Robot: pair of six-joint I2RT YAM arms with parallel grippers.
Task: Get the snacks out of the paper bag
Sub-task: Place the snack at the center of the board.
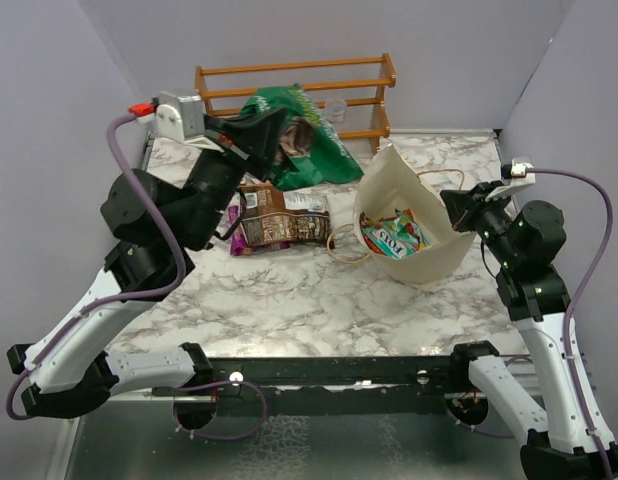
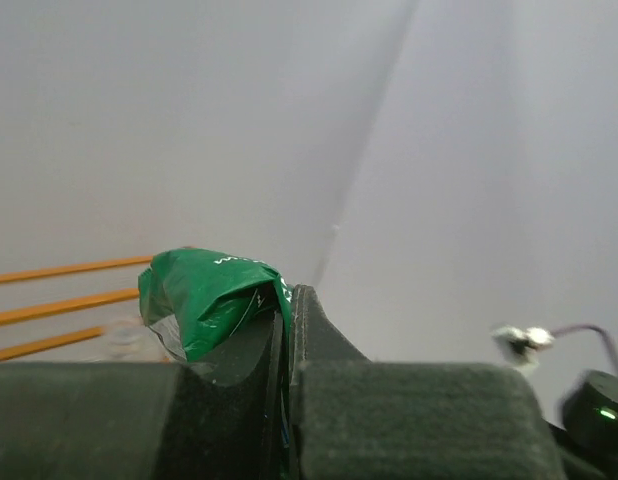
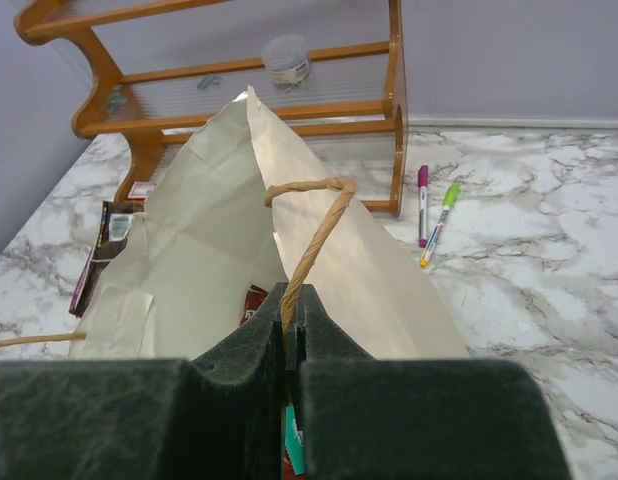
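The paper bag (image 1: 437,262) is matt cream paper, softly creased; its handle (image 3: 314,235) is rough twisted paper cord. The green packet (image 1: 324,150) is glossy, crinkled foil. The surface (image 1: 289,300) looks like smooth marble, and the rack (image 1: 289,67) is varnished wood. The left claw (image 2: 287,320) and right claw (image 3: 292,310) have matt black, foam-like pads.

right hand (image 3: 292,296) pinching handle (image 3: 315,235), paper bag (image 3: 194,240), rack (image 3: 394,90) behind

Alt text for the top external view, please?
Left tool holds a dark green packet in front of the wooden rack, while the right tool pinches the cream paper bag at its handle. A light green packet shows inside the open bag; a brown packet lies on the marble table beside it.
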